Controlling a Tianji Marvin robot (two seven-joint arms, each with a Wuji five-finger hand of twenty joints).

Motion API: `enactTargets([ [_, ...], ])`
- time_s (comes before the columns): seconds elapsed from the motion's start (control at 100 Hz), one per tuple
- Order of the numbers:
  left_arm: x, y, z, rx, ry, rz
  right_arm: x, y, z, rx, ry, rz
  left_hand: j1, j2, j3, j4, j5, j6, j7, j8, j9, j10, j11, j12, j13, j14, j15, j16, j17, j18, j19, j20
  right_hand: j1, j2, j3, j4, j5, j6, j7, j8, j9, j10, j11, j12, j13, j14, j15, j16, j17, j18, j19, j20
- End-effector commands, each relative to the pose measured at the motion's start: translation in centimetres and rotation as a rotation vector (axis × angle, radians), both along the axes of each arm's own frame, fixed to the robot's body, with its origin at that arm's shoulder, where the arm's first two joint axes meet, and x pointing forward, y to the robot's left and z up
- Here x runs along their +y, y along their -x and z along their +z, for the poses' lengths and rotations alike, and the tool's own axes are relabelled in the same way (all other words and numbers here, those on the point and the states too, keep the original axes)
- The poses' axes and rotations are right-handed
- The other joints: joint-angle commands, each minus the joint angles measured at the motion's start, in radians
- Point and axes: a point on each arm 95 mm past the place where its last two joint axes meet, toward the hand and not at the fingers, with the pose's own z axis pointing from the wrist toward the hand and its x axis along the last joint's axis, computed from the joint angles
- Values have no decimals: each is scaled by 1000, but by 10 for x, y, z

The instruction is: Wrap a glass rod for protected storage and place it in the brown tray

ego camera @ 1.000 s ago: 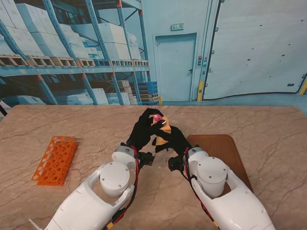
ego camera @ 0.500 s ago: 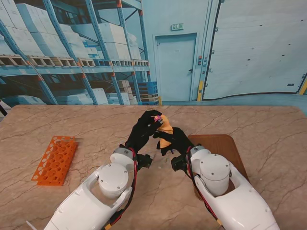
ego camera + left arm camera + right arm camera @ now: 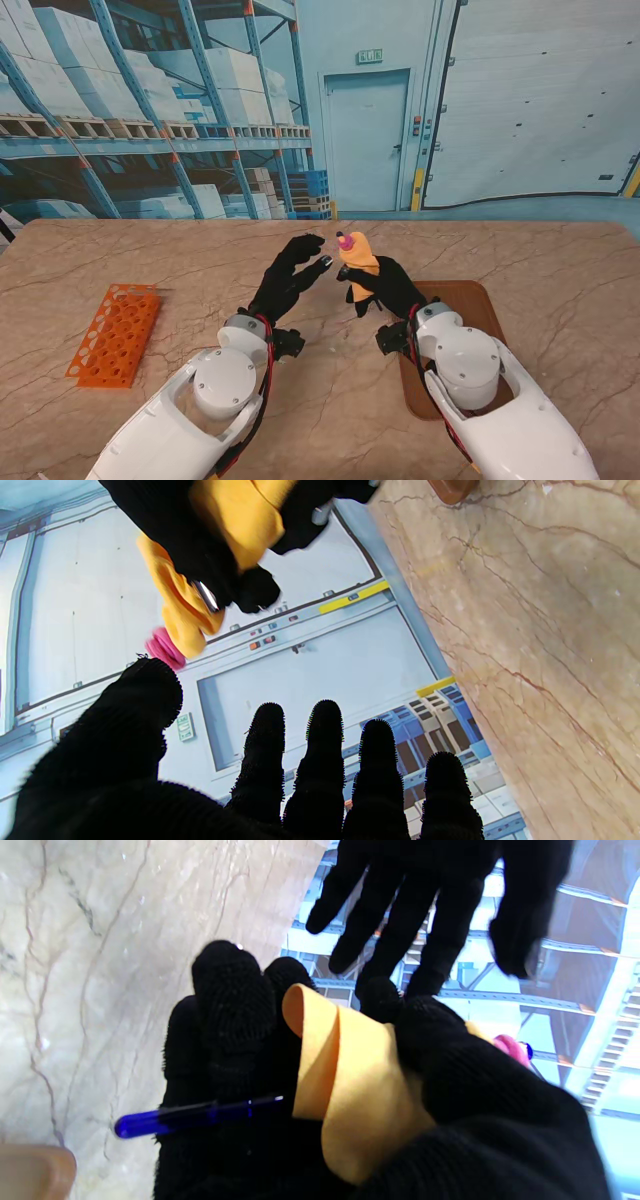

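Our right hand [image 3: 385, 288] grips the wrapped rod [image 3: 354, 262] upright above the table [image 3: 150, 255], ready for the tray [image 3: 465, 305] at four o'clock; our left hand [image 3: 290, 275] hovers empty, fingers spread.

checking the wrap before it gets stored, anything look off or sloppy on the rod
Yes. The orange wrap covers only the middle of the blue glass rod: one blue end sticks out bare past the right hand, and the pink-capped end pokes out the other side. The wrap's edge curls loose. The left hand is open, apart from it.
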Motion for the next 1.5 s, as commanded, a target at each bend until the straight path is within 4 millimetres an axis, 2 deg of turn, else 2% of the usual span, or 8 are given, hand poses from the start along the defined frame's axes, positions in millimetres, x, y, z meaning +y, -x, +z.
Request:
enactTargets([
  [0.0, 4, 3, 1, -13, -3, -2, -8, 1, 8, -42, 17, -6, -21, -16, -26, -17, -25, -20, -37, -11, -38, 4, -21, -11, -26, -1, -13, 6, 5, -2, -23, 23, 32, -32, 30, -18, 35, -13, 4, -5, 43, 14, 4, -11, 42, 0, 19, -3, -1, -23, 42, -14],
  [0.33, 23, 5, 2, -49, -60, -28, -55, 5, 40, -186, 214, -10, -26, -15, -45, -19, -16, -19, -45, -12, -39, 9, -31, -16, -18, -6, -23, 1, 21, 3, -27, 38, 36, -38, 36, -16, 42, 1, -2, -3, 46, 23, 8, -9, 42, 11, 26, 0, -5, -21, 46, -19],
  [0.54, 30, 7, 3, -73, -88, -56, -82, 6, 39, -230, 455, -13, -25, 5, -96, -33, -14, -19, -49, -9, -41, 19, -57, -35, -14, -9, -51, -25, 34, -6, -43, 37, 37, -45, 42, -13, 53, 11, -7, -4, 49, 31, 9, -9, 43, 22, 30, 0, -8, -14, 53, -21],
  [0.72, 33, 10, 0, -88, -128, -85, -99, 3, 16, -251, 666, -26, -32, 11, -129, -36, -6, -25, -66, -17, -47, 29, -84, -57, -21, -6, -70, -48, 40, -10, -55, 23, 39, -53, 49, -11, 61, 22, -14, -4, 53, 41, 8, -8, 45, 34, 33, 0, -10, -6, 62, -23],
  [0.84, 33, 12, -2, -95, -146, -92, -109, 1, -2, -275, 820, -34, -24, 39, -150, -36, -4, -25, -94, -29, -57, 30, -96, -66, -26, -7, -77, -58, 38, -14, -60, 14, 37, -58, 55, -12, 65, 26, -17, -3, 53, 43, 6, -9, 44, 39, 32, -1, -20, 1, 62, -27],
  [1.02, 38, 13, -5, -91, -158, -86, -126, 1, -33, -333, 1051, -41, -4, 57, -160, -25, 1, -23, -109, -32, -61, 35, -101, -69, -30, -2, -80, -61, 35, -12, -60, 11, 20, -67, 75, -13, 68, 9, -15, 2, 58, 29, -1, -12, 42, 29, 25, -7, -37, 5, 54, -40],
  [1.18, 42, 14, -6, -95, -160, -77, -136, 7, -57, -299, 1151, -43, 13, 69, -161, -15, 3, -24, -113, -31, -60, 36, -102, -70, -29, 0, -78, -61, 35, -12, -59, 11, 17, -67, 86, -17, 66, 5, -14, 4, 50, 30, -9, -14, 23, 35, 20, -8, -57, 5, 48, -47],
  [1.49, 52, 18, -8, -97, -156, -43, -132, 26, -97, -250, 1234, -31, 35, 102, -160, -4, 7, -28, -100, -21, -63, 35, -89, -64, -33, -2, -65, -54, 41, -15, -52, 14, 9, -64, 101, -12, 44, -25, -12, 14, 4, 24, -33, -20, -32, 36, -11, -19, -102, 12, 24, -65],
])
